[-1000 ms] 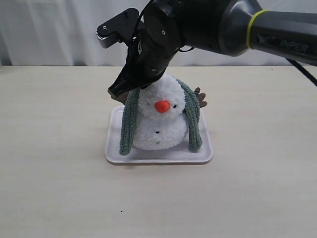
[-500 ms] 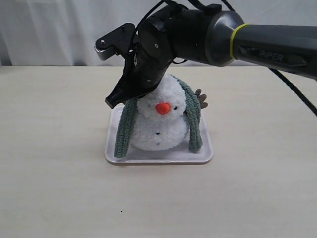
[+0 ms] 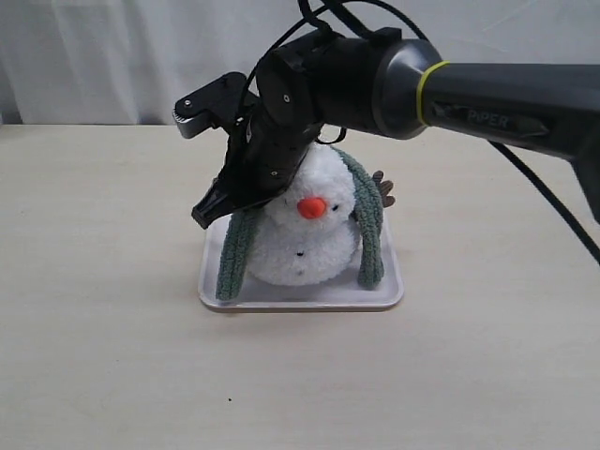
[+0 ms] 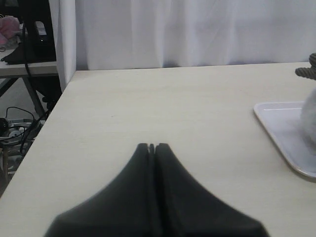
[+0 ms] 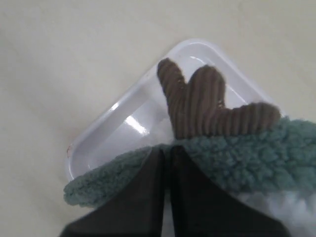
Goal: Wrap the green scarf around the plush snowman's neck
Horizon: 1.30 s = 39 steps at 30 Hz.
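exterior view. plush snowman (image 3: 305, 244): upright on a white tray (image 3: 300, 298) mid tabletop (image 3: 112, 356), orange nose to the camera. green scarf (image 3: 233, 258): draped over the back of the head, one strand hanging down each side to the tray, ends uncrossed, so the wrap is judged not yet made. right hand (image 3: 210, 212): reached across to the strand on the view's left, fingers pressed together at the top of that strand. one twig arm (image 3: 382, 187) sticks out past the other strand.

left wrist view. left hand (image 4: 153, 147): fingers together, empty, over bare tabletop well apart from the tray's corner.

right wrist view. right hand's closed tips lie on the scarf; whether any fabric is caught between them cannot be told. near twig arm (image 5: 207, 106): brown corduroy, forked, lying on the scarf just beside the tips.

handling, judged: scarf soft, limp, fuzzy, likely to sag and cling; best pinched near a hanging end. snowman light and squashy, apt to tip or slide on the smooth tray if pulled. obstacles: the twig arms snag the strand's path; the tray rim sits under both ends.
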Each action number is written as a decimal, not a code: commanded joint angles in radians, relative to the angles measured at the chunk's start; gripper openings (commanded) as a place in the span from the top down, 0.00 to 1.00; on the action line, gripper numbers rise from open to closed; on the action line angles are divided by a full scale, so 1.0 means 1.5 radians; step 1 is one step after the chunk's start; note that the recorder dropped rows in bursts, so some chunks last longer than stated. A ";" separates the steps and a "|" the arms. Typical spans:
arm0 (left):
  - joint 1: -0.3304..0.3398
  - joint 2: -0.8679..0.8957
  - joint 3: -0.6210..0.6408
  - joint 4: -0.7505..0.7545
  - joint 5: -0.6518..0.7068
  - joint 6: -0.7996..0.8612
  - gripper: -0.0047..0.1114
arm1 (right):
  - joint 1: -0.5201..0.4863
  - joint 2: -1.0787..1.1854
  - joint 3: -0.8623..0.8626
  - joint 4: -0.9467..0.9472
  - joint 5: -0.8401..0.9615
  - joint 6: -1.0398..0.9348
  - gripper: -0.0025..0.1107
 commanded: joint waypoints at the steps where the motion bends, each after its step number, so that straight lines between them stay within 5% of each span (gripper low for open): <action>1: 0.001 -0.002 0.002 0.000 -0.009 -0.001 0.96 | 0.000 0.006 -0.002 0.017 0.005 -0.023 0.94; 7: 0.001 -0.002 0.002 0.000 -0.009 -0.001 0.96 | 0.000 -0.020 -0.002 0.021 0.006 -0.062 0.90; 16: 0.001 -0.002 0.002 0.000 -0.009 -0.001 0.96 | 0.000 -0.083 -0.002 0.049 0.034 -0.063 0.53; 26: 0.001 -0.002 0.002 0.000 -0.009 -0.001 0.96 | 0.009 -0.096 -0.002 0.226 0.125 -0.184 0.51; 35: 0.001 -0.002 0.002 0.000 -0.009 -0.001 0.96 | 0.073 -0.093 0.048 0.175 0.131 -0.127 0.37; 39: 0.001 -0.002 0.002 0.000 -0.009 -0.001 0.96 | 0.091 -0.082 0.066 0.086 0.108 0.012 0.37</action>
